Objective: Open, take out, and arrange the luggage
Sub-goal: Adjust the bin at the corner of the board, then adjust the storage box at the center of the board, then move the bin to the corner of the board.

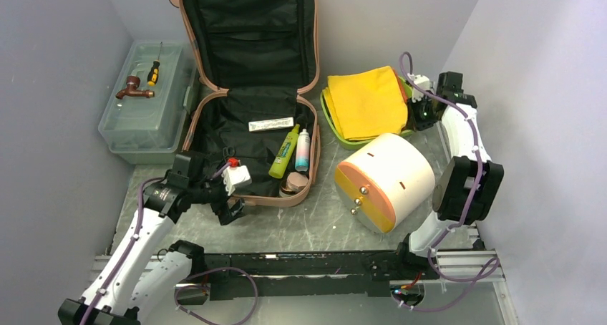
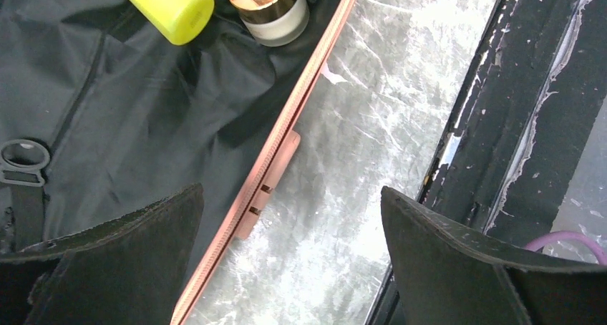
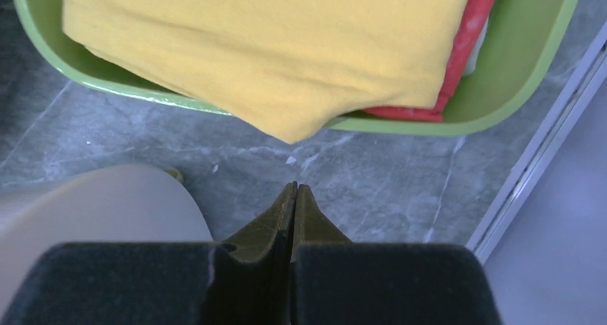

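Starting at the left gripper point(image 2: 290, 203): spread wide, nothing held, hanging over the near left corner of the large salmon-pink hard-shell suitcase point(image 2: 283, 135), one finger over the black lining and the other out past the pink rim. Suitcase lying open on the left-middle of the grey marbled worktop point(image 1: 300, 228), lid swung back towards the rear wall. Still packed in the lower half: a lime-yellow plastic tube point(image 2: 168, 3), a small glass jar with a gold lid point(image 2: 272, 10) just beside it, a white bottle with a pink cap point(image 1: 303, 149) and a flat white strip-shaped pack point(image 1: 270, 124).

Over to the right gripper point(image 3: 295, 189): pinched fully closed on nothing, hovering above bare worktop just to the right of the lime green plastic tray point(image 3: 530, 74). Sitting in the tray, a folded yellow cloth point(image 3: 265, 46) on top of a red one point(image 3: 465, 53). Near that, a big white cylinder with a salmon-and-yellow end face point(image 1: 386, 180). Way off left, a translucent grey-green plastic toolbox point(image 1: 147, 117), with a small black-and-yellow screwdriver point(image 1: 153, 73) on its lid.
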`<state>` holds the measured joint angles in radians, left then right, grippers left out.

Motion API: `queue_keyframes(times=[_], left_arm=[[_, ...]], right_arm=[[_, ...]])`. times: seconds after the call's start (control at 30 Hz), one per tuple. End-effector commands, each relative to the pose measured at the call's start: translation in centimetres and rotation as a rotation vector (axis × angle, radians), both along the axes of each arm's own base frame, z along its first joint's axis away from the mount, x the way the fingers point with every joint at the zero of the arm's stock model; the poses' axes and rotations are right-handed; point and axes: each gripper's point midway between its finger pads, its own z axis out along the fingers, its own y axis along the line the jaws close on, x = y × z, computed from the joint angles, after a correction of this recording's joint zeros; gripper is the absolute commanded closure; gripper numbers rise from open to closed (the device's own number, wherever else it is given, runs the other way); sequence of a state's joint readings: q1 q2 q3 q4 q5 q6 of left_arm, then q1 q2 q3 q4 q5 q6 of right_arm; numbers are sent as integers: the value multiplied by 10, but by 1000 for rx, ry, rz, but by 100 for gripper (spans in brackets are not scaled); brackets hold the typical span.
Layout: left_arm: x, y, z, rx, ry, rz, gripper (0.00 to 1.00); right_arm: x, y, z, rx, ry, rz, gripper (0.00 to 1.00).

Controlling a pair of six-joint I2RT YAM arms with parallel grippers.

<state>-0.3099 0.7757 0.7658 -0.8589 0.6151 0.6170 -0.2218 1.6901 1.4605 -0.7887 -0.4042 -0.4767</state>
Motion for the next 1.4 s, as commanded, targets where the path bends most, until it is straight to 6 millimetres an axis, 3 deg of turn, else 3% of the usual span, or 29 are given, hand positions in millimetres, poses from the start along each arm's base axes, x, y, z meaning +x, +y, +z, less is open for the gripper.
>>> queue_keyframes(times=[0.0,0.3,0.43,0.63,1.03,1.1,1.2,1.37], left_arm=[[-2,-3,2,-51,-8,0,1],[0,3,-1,-59,-4,15,1],[2,5,-3,-57,3,26,1],[3,8,-3,-64,-2,41,1],[5,11,-4,-64,7,50,1],[5,11,-4,-66,4,52,0],[5,12,-4,-67,4,55,1],[4,12,-4,-68,1,47,1]], right_arm=[[-4,24,-5,-1,89,171,100],[-20,130,-41,-12,188,544,100],[-11,158,-63,-67,204,578,100],[43,160,-73,-172,74,434,100],[115,155,-42,-237,-113,270,100],[115,160,-39,-215,-97,295,100],[97,174,-29,-142,-67,369,100],[58,177,10,-87,-86,418,100]])
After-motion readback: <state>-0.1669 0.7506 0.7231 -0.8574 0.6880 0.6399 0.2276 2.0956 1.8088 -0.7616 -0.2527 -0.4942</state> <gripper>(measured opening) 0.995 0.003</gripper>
